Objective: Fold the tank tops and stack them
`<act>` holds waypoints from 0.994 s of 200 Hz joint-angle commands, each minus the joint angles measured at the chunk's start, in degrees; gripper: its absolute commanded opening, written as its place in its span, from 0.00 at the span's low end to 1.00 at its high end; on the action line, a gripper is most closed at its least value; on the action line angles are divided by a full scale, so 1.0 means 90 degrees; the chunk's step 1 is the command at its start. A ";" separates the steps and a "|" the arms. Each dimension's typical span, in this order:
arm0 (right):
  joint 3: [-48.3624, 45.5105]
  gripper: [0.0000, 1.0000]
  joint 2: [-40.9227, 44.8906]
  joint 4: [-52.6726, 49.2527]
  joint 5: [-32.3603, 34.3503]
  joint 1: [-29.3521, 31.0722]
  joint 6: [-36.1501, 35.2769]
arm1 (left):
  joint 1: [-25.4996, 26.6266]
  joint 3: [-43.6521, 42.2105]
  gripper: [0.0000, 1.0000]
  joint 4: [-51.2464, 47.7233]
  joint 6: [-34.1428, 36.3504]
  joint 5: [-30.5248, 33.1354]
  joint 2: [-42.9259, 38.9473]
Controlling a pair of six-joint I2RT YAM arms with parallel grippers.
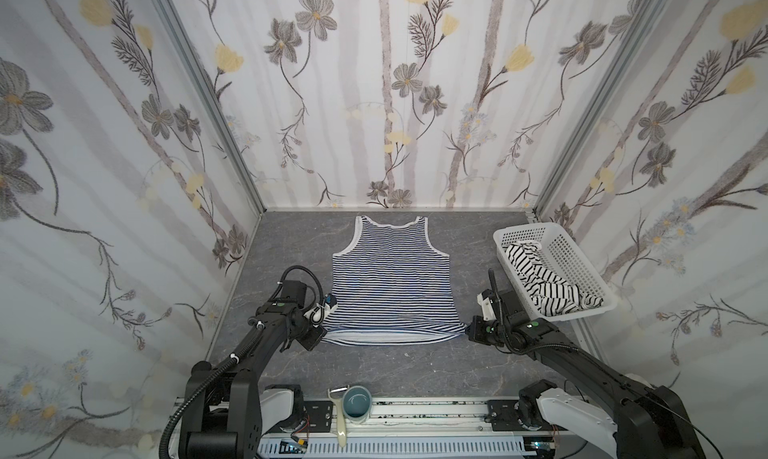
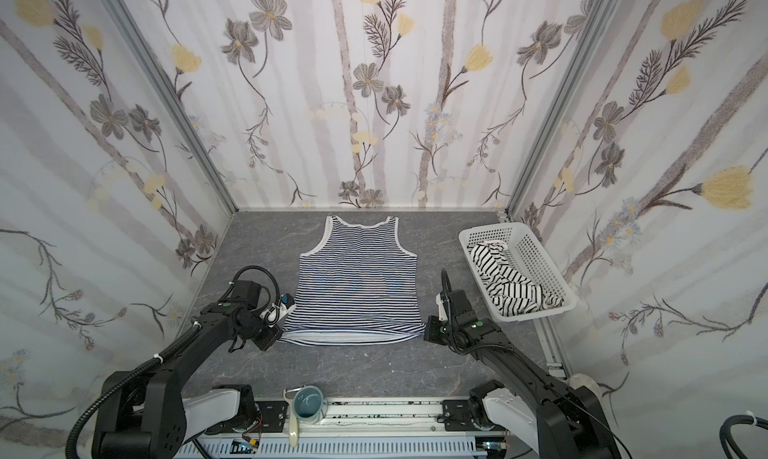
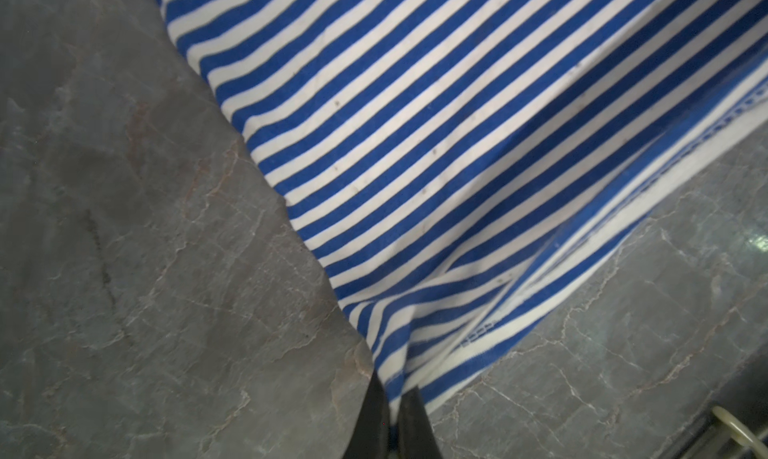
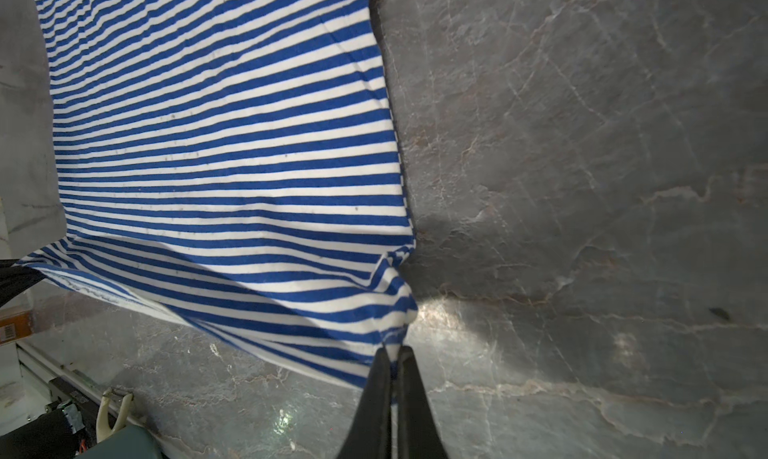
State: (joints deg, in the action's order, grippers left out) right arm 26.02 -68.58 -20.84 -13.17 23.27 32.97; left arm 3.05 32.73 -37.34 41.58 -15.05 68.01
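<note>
Hem corners of the navy-striped tank top are clenched in your left pincer and right pincer, its length lying flat straight ahead of both.

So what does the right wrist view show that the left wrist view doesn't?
Only the right wrist view: the right gripper pinching one hem corner of the navy-striped tank top, plus the teal mug and pale peeler. Both: the left gripper pinching the opposite hem corner, and that top spread on the grey table.
</note>
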 commanded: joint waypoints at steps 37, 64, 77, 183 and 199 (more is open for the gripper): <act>-0.0064 0.00 -0.0088 0.0117 0.0420 0.0211 0.0173 | 0.0139 -0.0195 0.08 -0.0052 -0.0045 0.0179 -0.0109; -0.0191 0.04 -0.0066 0.0225 0.0409 0.0242 0.0246 | 0.0222 -0.0339 0.17 -0.0065 -0.0085 0.0163 -0.0257; -0.0206 0.10 -0.0066 0.0218 0.0418 0.0244 0.0254 | 0.0257 -0.0347 0.42 -0.0093 -0.0126 0.0158 -0.0341; 0.0431 0.31 0.0124 0.0514 0.0082 0.0400 0.0684 | 0.0381 0.1070 0.65 -0.0379 -0.0404 -0.0944 -0.0228; 0.0650 0.26 -0.0443 0.0908 0.0026 0.0709 0.0805 | 0.0821 0.1260 0.56 -0.0096 -0.0698 -0.0939 0.0374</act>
State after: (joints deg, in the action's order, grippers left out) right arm 29.67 -67.66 -20.43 -10.28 26.98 37.50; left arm 6.87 41.89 -40.51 38.79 -18.06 65.98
